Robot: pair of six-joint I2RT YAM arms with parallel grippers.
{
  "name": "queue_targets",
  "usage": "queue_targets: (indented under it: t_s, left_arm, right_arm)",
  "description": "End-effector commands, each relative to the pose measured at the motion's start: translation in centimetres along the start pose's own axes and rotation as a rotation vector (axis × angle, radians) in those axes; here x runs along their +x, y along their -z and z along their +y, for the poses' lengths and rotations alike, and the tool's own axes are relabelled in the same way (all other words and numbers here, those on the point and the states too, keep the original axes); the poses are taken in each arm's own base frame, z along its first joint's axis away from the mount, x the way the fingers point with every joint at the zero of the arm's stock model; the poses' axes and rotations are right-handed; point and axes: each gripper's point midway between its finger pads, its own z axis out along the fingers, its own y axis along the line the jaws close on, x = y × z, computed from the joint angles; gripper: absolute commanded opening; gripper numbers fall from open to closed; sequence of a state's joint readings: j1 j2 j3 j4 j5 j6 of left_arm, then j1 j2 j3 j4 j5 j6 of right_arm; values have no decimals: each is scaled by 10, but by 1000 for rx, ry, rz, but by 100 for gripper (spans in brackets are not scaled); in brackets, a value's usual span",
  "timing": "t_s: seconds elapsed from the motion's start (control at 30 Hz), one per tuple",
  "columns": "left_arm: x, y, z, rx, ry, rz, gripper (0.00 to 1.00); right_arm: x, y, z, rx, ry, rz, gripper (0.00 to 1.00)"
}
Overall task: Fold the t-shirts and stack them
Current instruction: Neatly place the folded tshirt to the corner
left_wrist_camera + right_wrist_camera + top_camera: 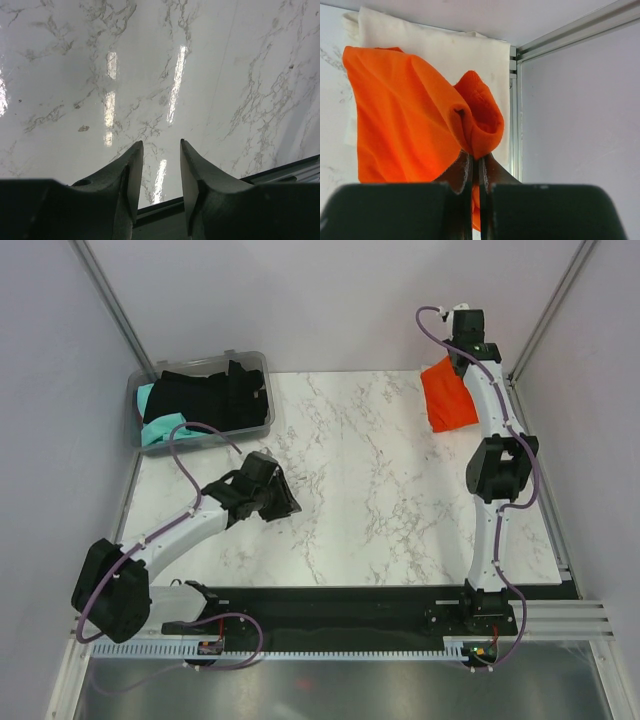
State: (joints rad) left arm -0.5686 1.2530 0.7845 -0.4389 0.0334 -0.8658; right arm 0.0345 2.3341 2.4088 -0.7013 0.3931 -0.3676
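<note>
An orange-red t-shirt (400, 115) lies at the far right corner of the table, on top of a cream-white t-shirt (445, 47). My right gripper (479, 159) is shut on a bunched fold of the orange-red shirt's edge. In the top view the same shirt (450, 398) sits just under the right gripper (447, 368). My left gripper (160, 142) is open and empty, hovering over bare marble at the left-centre of the table (285, 502). Black (215, 392) and teal (160, 428) t-shirts lie crumpled in the bin.
The clear grey plastic bin (262, 362) stands at the far left corner. Grey walls and metal frame rails (515, 100) close in right beside the orange-red shirt. The marble table top (380, 490) ends at a dark rail (280, 172) near the arm bases.
</note>
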Motion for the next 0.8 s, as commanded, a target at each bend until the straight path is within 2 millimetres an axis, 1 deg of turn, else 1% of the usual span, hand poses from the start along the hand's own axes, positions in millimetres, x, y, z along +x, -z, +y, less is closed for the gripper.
queue_targets:
  t_s: [0.0, 0.03, 0.1, 0.13, 0.17, 0.2, 0.23, 0.27, 0.3, 0.33, 0.37, 0.4, 0.43, 0.47, 0.5, 0.53, 0.57, 0.6, 0.63, 0.67, 0.7, 0.73, 0.77]
  left_arm:
    - [-15, -1, -19, 45, -50, -18, 43]
    - [-16, -2, -19, 43, -54, -15, 43]
    - [-18, -6, -22, 40, -59, -10, 43]
    - [-18, -7, -22, 39, -68, -7, 43]
    - [-19, -8, -23, 38, -71, -1, 43]
    - [-21, -7, -26, 43, -74, -2, 43]
    - [-19, -10, -25, 32, -85, 13, 43]
    - [-19, -10, -25, 29, -92, 19, 43]
    - [-23, -9, -28, 30, -98, 17, 43]
    - [-19, -11, -25, 18, -114, 39, 42]
    - [-18, -10, -25, 17, -119, 51, 43]
    - [-17, -7, -27, 20, -125, 61, 43]
    - [-12, -4, -26, 24, -122, 84, 43]
    - [-10, -1, -27, 32, -116, 91, 43]
    - [-5, 0, -24, 31, -104, 104, 42]
    - [-3, 2, -26, 42, -77, 109, 42]
    - [-3, 8, -29, 58, -64, 98, 42]
    - [0, 10, -28, 60, -47, 102, 42]
    - [0, 14, -30, 68, -15, 96, 42]
    - [-1, 21, -33, 88, 1, 81, 44]
    - [-1, 25, -35, 101, 11, 76, 44]
    - [-2, 29, -37, 113, 20, 68, 45]
    - [-1, 33, -37, 120, 33, 63, 46]
  right_arm:
    - [-23, -9, -20, 44, -58, -97, 0]
    - [-19, -18, -17, 42, -58, -96, 0]
    - [-21, -27, -13, 43, -63, -114, 0]
    - [-13, -37, -27, 65, -80, -104, 0]
    - [-2, -51, -29, 74, -86, -89, 0]
    - [1, -58, -29, 75, -85, -91, 0]
    - [-1, -65, -32, 85, -91, -112, 1]
    - [11, -81, -33, 94, -87, -99, 22]
    - [5, -90, -39, 121, -76, -146, 43]
    - [21, -108, -41, 149, -65, -122, 61]
    - [14, -107, -56, 194, -81, -144, 82]
    - [15, -109, -65, 223, -131, -144, 86]
    - [15, -105, -79, 258, -159, -144, 89]
    - [7, -98, -83, 267, -175, -160, 93]
    - [-2, -90, -79, 239, -188, -178, 93]
    - [-27, -63, -78, 225, -197, -228, 94]
    - [-25, -54, -73, 230, -192, -208, 98]
    - [-32, -42, -67, 215, -190, -214, 98]
    - [-45, -14, -71, 199, -195, -231, 98]
    - [-43, -5, -54, 178, -202, -209, 98]
    - [-36, 4, -51, 155, -200, -174, 98]
    - [-54, 33, -36, 111, -206, -212, 98]
    - [-48, 39, -18, 62, -216, -191, 98]
